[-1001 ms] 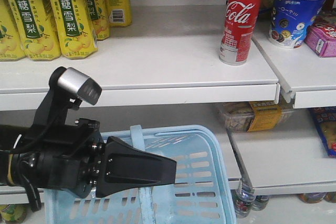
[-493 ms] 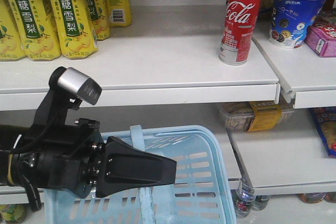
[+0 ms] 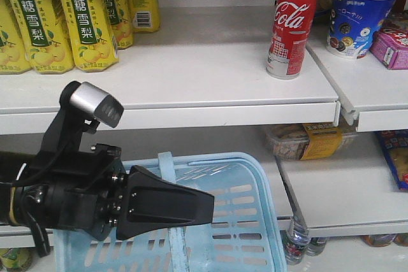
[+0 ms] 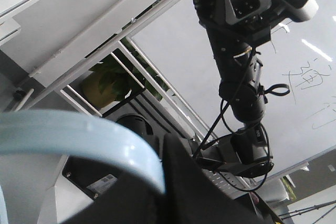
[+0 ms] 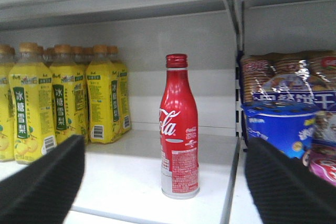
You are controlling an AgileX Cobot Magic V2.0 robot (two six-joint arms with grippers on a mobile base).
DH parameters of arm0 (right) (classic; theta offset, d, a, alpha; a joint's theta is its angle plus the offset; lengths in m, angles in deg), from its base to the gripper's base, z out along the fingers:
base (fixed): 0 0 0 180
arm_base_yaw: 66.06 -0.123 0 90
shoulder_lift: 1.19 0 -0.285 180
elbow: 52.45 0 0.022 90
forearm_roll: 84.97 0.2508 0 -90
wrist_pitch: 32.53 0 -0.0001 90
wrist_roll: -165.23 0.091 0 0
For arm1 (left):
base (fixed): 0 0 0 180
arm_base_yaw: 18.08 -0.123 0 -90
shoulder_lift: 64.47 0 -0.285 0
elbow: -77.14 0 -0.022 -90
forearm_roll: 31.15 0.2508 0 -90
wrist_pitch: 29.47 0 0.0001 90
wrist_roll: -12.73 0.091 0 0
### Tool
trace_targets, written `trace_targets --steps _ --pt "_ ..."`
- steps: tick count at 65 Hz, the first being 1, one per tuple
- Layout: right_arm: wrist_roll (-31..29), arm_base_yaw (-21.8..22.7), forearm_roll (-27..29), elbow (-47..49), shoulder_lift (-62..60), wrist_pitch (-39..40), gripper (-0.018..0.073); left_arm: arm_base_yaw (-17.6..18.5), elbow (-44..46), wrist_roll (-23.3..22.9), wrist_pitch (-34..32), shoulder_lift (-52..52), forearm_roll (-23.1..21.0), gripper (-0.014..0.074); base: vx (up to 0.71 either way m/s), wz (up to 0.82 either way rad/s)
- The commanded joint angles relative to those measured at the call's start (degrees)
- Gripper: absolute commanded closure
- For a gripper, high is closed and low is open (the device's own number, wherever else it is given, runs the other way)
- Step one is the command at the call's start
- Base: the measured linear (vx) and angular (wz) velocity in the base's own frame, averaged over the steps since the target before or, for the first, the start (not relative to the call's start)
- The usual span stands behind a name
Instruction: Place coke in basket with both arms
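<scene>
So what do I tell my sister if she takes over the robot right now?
Left gripper: shut on the handle of the basket, which sits below the shelf.
Right gripper: open and empty, facing the coke, not touching it.
Coke: upright on the shelf, above and to the right of the basket.
Done: basket gripped.
Left to do: grab the coke with the right gripper and put it in the basket.
</scene>
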Motion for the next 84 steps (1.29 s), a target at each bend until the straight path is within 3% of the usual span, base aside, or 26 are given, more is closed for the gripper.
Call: trace_targets --steps 1,45,62,73,84 --pt "-0.2 0.0 -1.5 4.8 6.2 5.2 -0.0115 0.4 1.6 0.3 -6.3 1.4 -5.0 0.0602 0.00 0.00" --pt "-0.4 -0.1 -4.1 33.5 43.2 6.3 -0.0079 0.4 1.6 0.3 -6.3 1.4 -5.0 0.0602 0.00 0.00" --pt "0.0 -0.1 -3.3 43.0 51.5 0.2 -0.0022 0.4 1.6 0.3 -6.3 1.4 -5.0 0.0602 0.00 0.00" --pt "0.1 -0.1 -2.9 43.7 51.5 -0.8 0.0143 0.4 1.6 0.3 -6.3 1.4 -5.0 0.0602 0.00 0.00" --pt "0.1 -0.1 -2.9 43.7 51.5 -3.0 0.0442 0.4 1.6 0.3 -6.3 1.4 -5.0 0.0602 0.00 0.00"
